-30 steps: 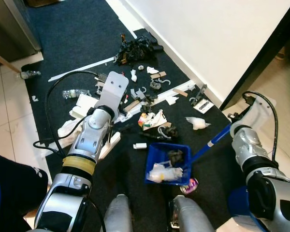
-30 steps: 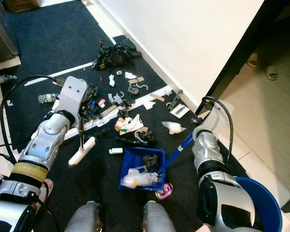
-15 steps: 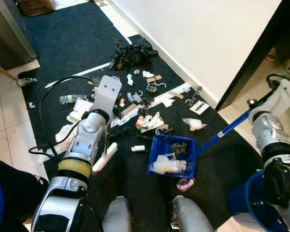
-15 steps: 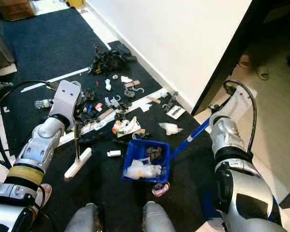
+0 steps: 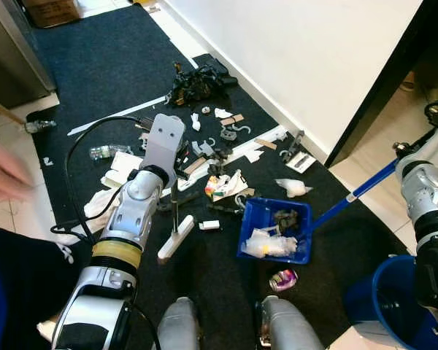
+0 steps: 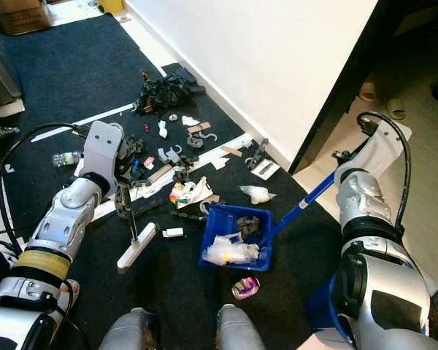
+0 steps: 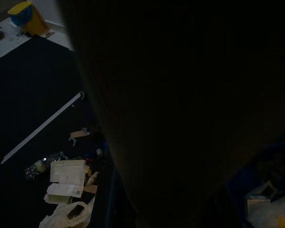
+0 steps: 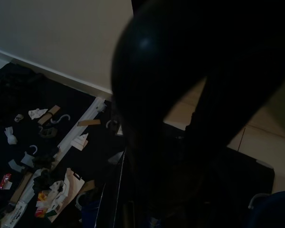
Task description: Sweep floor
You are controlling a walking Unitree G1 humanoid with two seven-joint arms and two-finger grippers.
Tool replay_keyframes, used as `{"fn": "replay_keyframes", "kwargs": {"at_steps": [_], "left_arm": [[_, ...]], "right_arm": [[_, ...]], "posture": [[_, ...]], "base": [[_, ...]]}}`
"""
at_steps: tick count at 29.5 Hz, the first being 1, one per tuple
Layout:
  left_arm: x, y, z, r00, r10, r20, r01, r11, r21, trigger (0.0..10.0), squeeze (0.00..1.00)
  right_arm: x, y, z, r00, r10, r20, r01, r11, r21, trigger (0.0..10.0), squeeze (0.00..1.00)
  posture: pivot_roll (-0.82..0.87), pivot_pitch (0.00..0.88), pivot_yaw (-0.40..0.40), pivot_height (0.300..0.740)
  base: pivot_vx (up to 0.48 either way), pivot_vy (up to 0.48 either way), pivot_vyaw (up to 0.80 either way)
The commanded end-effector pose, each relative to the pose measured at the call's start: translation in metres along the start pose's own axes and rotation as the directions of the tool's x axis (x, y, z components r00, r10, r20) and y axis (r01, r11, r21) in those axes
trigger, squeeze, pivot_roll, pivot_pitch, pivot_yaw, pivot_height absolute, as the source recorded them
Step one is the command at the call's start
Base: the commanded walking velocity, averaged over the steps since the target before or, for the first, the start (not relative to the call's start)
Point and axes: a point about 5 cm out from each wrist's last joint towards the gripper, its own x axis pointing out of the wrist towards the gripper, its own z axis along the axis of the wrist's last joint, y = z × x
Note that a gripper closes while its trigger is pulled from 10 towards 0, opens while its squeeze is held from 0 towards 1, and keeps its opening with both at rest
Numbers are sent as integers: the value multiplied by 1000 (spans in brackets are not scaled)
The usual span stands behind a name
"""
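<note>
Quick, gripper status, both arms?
Left gripper: closed on the brush handle.
Right gripper: fingers hidden, cannot tell; blue dustpan handle runs up to that arm.

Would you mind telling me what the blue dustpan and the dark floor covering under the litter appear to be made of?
The blue dustpan looks like moulded plastic: uniform saturated colour, thin rigid walls. The dark floor covering looks like low-pile carpet or matting: matte and finely textured, though the exact fibre is unclear.

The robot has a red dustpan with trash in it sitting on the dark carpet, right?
Not quite: the dustpan is blue, not red, as the left eye view shows. It does hold trash and it does sit on the dark carpet, with its long blue handle running toward the robot's right arm.
</note>
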Motion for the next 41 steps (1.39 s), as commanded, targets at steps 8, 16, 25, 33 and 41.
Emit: {"fn": "replay_keyframes", "kwargs": {"at_steps": [8,16,25,33,41], "left_arm": [[5,-10,0,1000,9,-9,-9,999,-33,10000,0],[6,-13,2,1000,2,-2,-3,999,-35,10000,0],[7,-14,4,1000,-10,2,10,1000,-23,10000,0],[7,-14,3,1000,-15,0,15,1000,-17,10000,0],[8,-13,2,1000,-22,-3,22,1000,-12,10000,0]], "right_arm": [[-4,9,-13,999,31,-16,-31,1000,8,10000,0],[-7,20,-23,998,55,-31,-54,998,24,10000,0],[-9,25,-23,998,64,-26,-63,997,41,10000,0],[-11,27,-21,997,70,-21,-69,996,48,10000,0],[-12,25,-20,998,63,-23,-61,996,65,10000,0]], "posture": [[42,16,0,740],[43,17,1,740],[39,16,6,740],[32,11,3,740],[29,6,2,740]], "base": [[0,0,0],[0,0,-734],[0,0,-800],[0,0,-800],[0,0,-800]]}}
